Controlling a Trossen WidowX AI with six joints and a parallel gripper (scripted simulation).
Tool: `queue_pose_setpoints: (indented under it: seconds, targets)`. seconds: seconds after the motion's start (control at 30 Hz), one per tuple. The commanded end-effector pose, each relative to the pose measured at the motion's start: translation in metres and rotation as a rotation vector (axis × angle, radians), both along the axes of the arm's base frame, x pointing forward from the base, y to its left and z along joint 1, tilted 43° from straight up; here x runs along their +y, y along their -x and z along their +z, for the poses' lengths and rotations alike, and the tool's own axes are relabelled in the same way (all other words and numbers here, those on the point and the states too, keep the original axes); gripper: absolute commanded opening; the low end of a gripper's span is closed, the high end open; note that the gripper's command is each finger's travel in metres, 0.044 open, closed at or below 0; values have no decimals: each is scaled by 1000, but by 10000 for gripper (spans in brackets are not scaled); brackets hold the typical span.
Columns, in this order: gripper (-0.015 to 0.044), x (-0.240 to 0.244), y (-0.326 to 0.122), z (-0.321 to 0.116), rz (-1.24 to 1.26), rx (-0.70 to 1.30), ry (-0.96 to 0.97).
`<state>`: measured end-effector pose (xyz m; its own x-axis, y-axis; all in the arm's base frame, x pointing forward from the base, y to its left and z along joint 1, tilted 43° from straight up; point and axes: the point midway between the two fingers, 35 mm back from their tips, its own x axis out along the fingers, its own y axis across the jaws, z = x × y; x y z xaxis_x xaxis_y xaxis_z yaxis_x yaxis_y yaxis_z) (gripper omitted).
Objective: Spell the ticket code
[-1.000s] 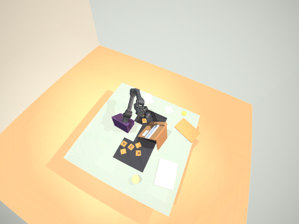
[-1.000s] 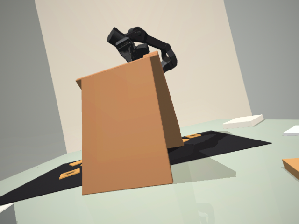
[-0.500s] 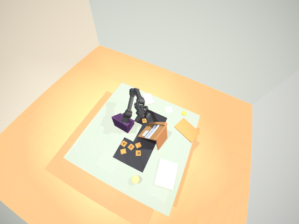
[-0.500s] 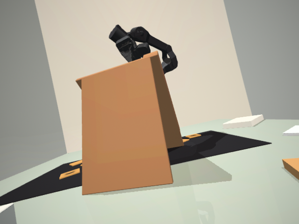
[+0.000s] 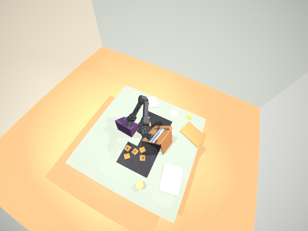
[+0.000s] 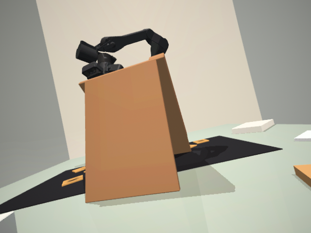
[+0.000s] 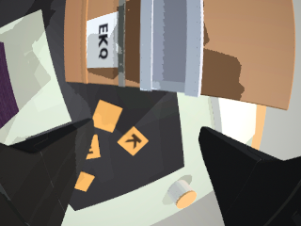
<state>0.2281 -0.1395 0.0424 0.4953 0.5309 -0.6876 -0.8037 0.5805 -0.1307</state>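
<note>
The brown board [image 5: 167, 142] [image 6: 130, 130] [image 7: 249, 71] carries a pale metal rail [image 5: 156, 135] [image 7: 171, 52] with no tiles in it. The ticket [image 7: 96, 52] reads EKQ. The K tile [image 5: 142, 158] [image 7: 133, 140], E tile [image 5: 134, 151] [image 7: 94, 150], A tile [image 5: 127, 147] and two tiles with no letter visible [image 5: 142, 149] [image 5: 126, 156] lie on the dark mat [image 5: 147, 169] [image 7: 165, 157]. Two more tiles [image 6: 200, 141] [image 6: 193, 145] lie beyond the board, letters unreadable. My gripper [image 7: 148, 129] is open and empty, close to the board's lower left end in the top view.
A purple block [image 5: 126, 128] stands left of the board. An orange slab [image 5: 192, 134] lies to its right. A large white box [image 5: 171, 179] and a yellow-topped cylinder [image 5: 139, 185] [image 7: 184, 195] stand in front. A white block [image 5: 153, 102], white pad [image 5: 173, 113] and yellow disc [image 5: 189, 116] are behind.
</note>
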Motion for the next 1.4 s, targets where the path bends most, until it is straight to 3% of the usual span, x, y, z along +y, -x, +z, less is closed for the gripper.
queue_pose_setpoints:
  seconds: [0.0, 0.47, 1.37]
  targets:
    - [340, -5, -1, -51, 62, 51, 6]
    - [340, 37, 45, -227, 285, 219, -25]
    - [340, 60, 42, -259, 299, 221, -27]
